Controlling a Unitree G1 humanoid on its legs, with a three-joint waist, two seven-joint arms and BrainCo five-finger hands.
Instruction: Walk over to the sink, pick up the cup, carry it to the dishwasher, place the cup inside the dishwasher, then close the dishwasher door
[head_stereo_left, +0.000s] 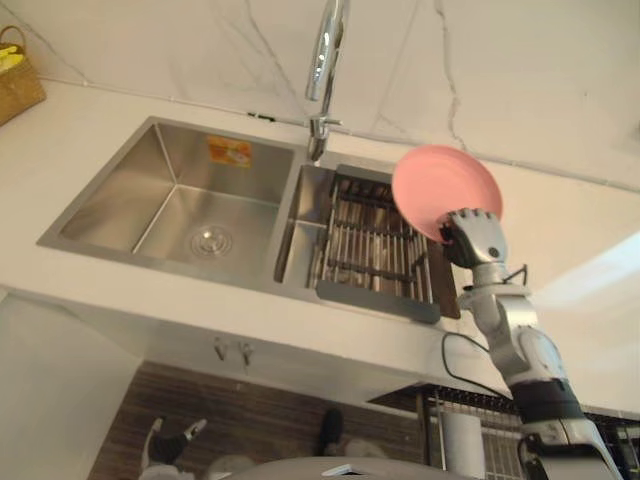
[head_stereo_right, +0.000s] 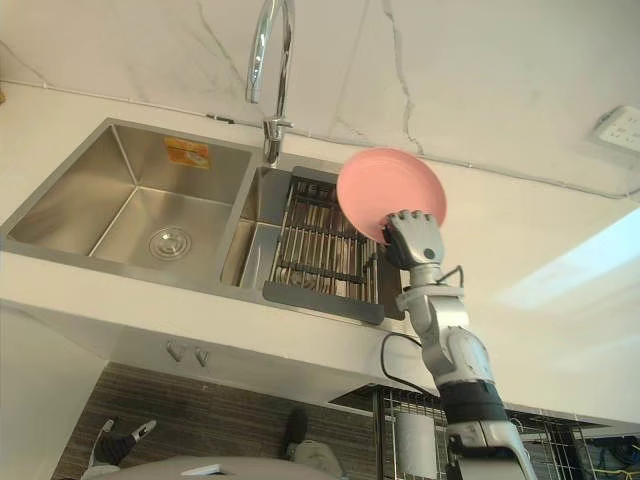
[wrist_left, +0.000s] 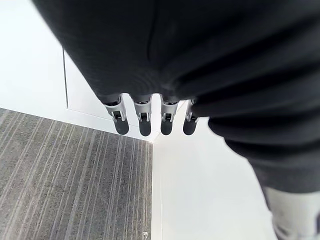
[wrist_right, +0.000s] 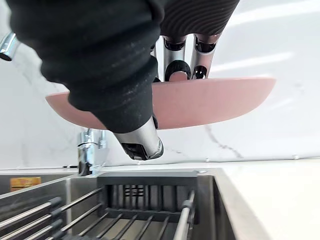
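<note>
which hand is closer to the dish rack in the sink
Right. The right hand is up by the right edge of the dish rack, fingers curled round a pink plate. The left hand hangs low by a white cabinet and the grey floor, away from the sink.

The right arm is raised from the near right, with the forearm held roughly level. The right hand (head_stereo_left: 473, 237) is clamped on the rim of a pink plate (head_stereo_left: 440, 185), thumb on one face and fingers on the other. The left hand (wrist_left: 144, 120) is held low, with its fingers straight and pointed downward.
</note>
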